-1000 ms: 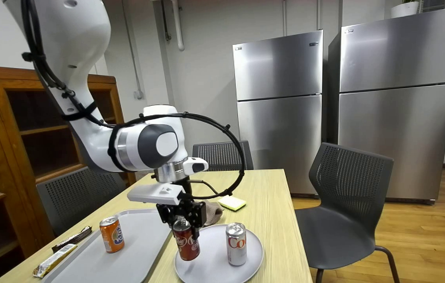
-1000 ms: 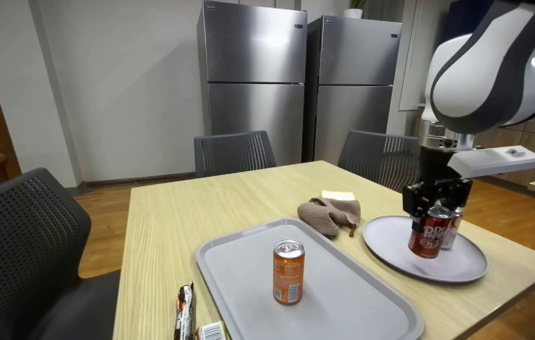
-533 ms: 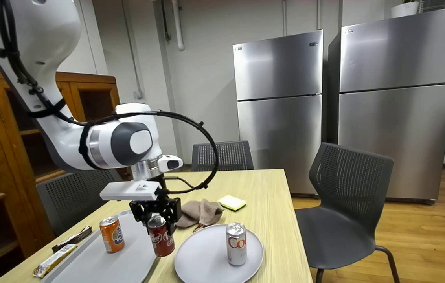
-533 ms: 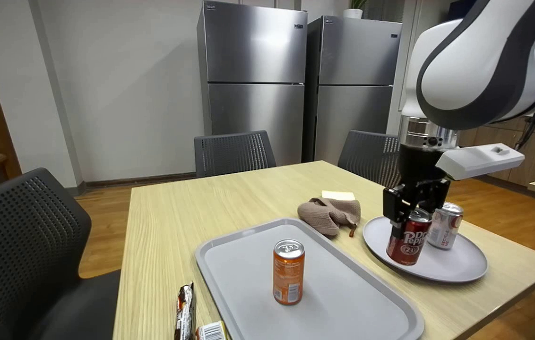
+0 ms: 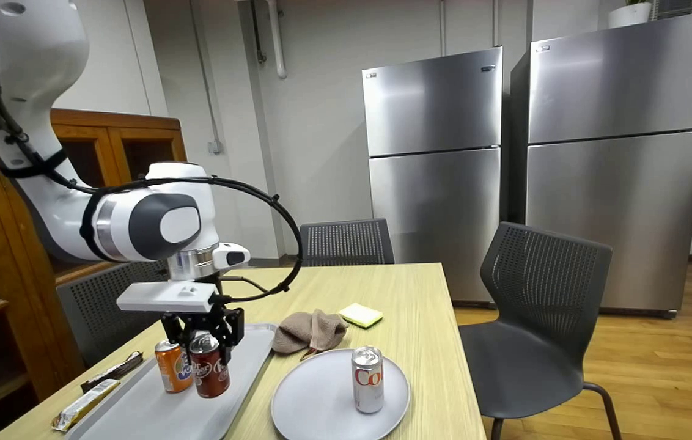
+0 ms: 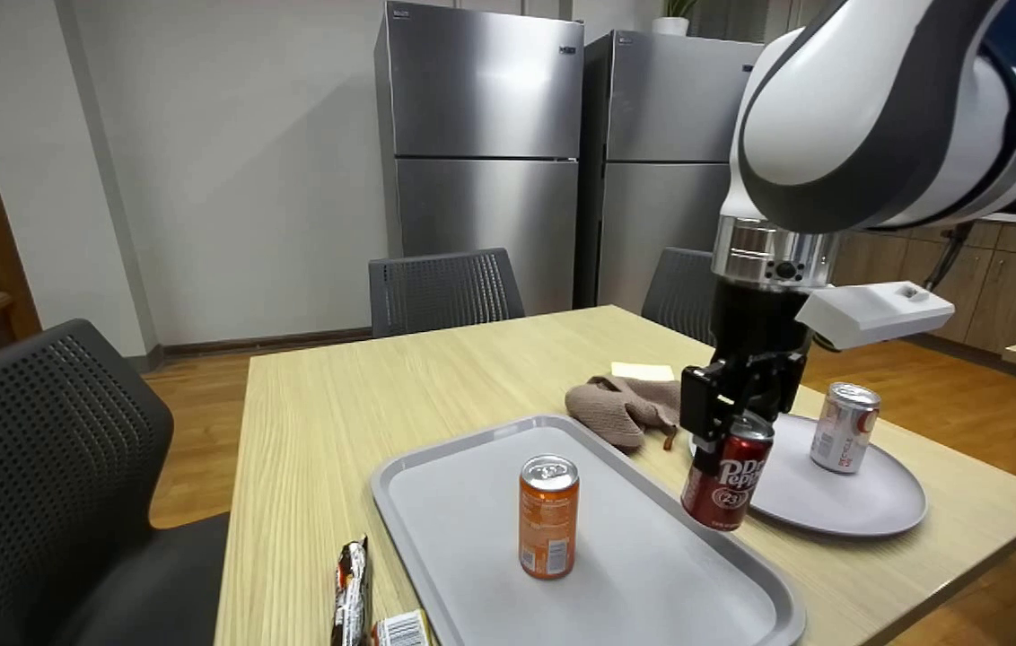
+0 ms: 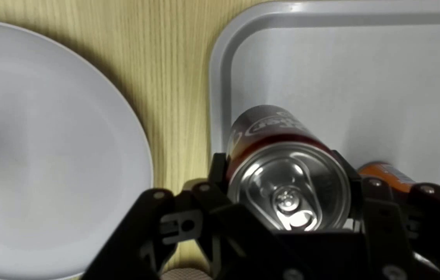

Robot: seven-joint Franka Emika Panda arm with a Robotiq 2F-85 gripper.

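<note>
Gripper (image 7: 282, 167) pinches a red Dr Pepper can (image 6: 728, 484) near its lid end. Can is held up over the gray tray (image 6: 634, 552), close to the rim facing the round plate (image 5: 315, 391); exact clearance can't be judged. In the tray: orange Fanta can (image 6: 548, 525), standing upright, apart from the held one. Plate beside the tray, strip of table (image 5: 407, 305) between; silver can (image 5: 368, 382) stands on the plate, upright. Held can: long axis roughly vertical, slight lean in both exterior views, lid up, base down; pull tab shows in the wrist view. Farther out: brown cloth (image 5: 306, 333) just beside the tray, sponge (image 5: 361, 315) near the cloth. Dark-wrapped bar (image 5: 112, 371) and yellow-wrapped bar (image 5: 85, 405) lie outside the tray's opposite side.
</note>
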